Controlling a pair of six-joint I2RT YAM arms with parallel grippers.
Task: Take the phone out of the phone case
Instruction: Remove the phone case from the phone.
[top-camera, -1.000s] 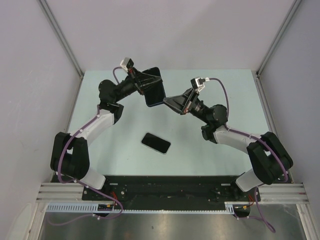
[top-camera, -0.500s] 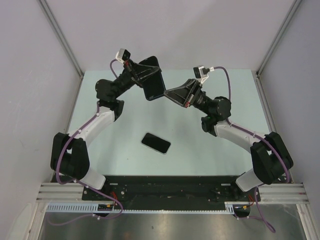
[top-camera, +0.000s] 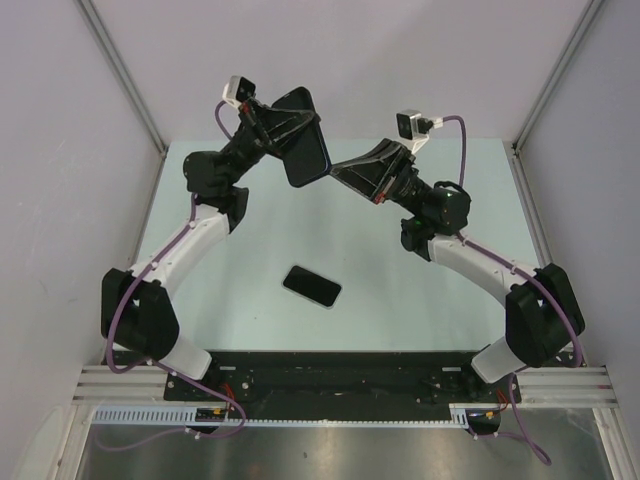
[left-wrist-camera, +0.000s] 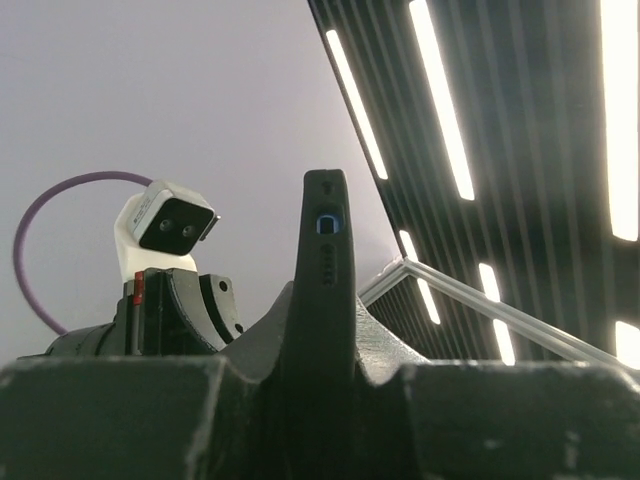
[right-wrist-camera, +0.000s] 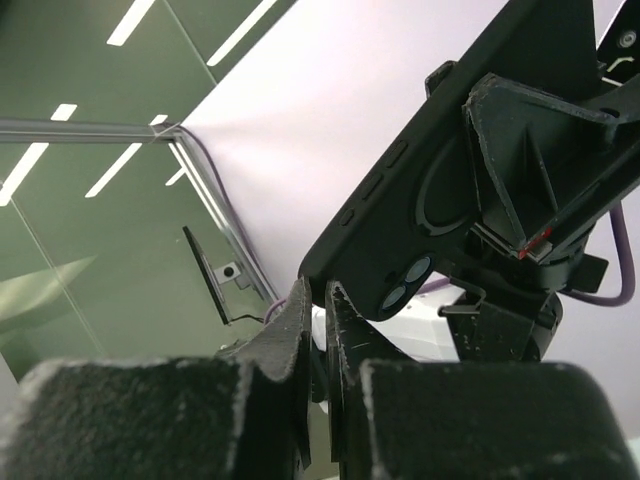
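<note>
left claw (top-camera: 283, 128) holds the case (top-camera: 310, 152) aloft, right claw (top-camera: 335, 170) seemingly pinching its corner.

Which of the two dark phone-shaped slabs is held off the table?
The phone case, clamped in the left pincer with the right pincer at its corner; the other slab lies flat on the table.

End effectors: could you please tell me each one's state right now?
Left end effector: closed on the case.
Right end effector: nearly closed at the case's corner; grip cannot be told.

A robotics lab cell: white panels (top-camera: 350, 60), aluminium framing (top-camera: 120, 75), pale table (top-camera: 250, 260), ceiling strip lights (left-wrist-camera: 442, 100).
</note>
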